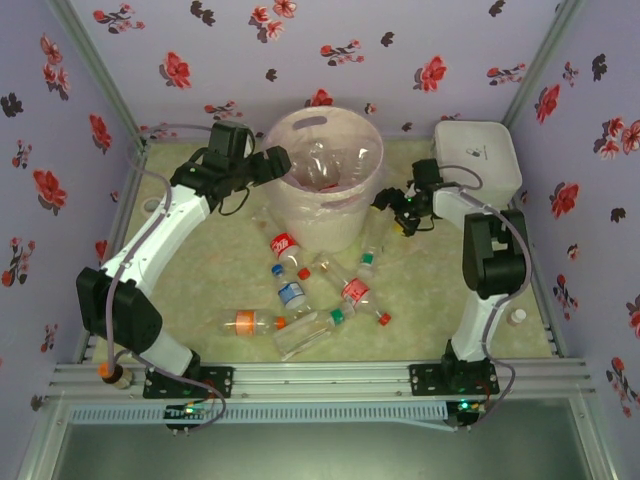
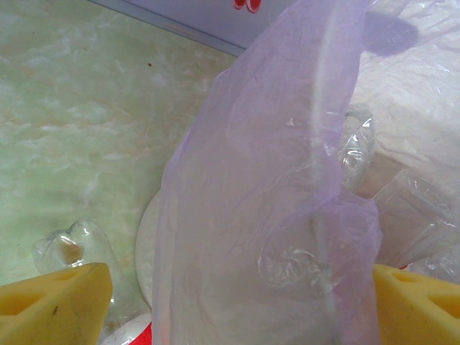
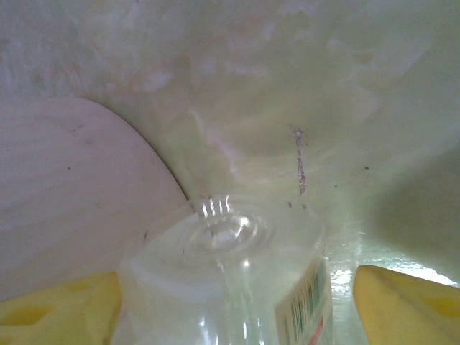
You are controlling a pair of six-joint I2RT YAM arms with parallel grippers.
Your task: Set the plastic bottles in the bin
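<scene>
Lying nearest, loose plastic bottles [image 1: 300, 295] are scattered on the surface [image 1: 440, 300]. Farther back, one clear bottle [image 3: 230, 273] is straddled lengthwise by the right fingers [image 3: 402, 302], spread and not yet clamped. The bin [image 1: 335, 228] is set just beside it, its liner [image 2: 273, 180] straddled by the spread left fingers [image 2: 57, 305].

The round pale bin [image 1: 335, 228], lined with a pinkish bag [image 2: 273, 180], holds a few clear bottles [image 1: 322, 165], while other bottles [image 1: 292, 293] with red, blue, orange and green caps lie on their sides on the table [image 1: 200, 280] just before it.
</scene>
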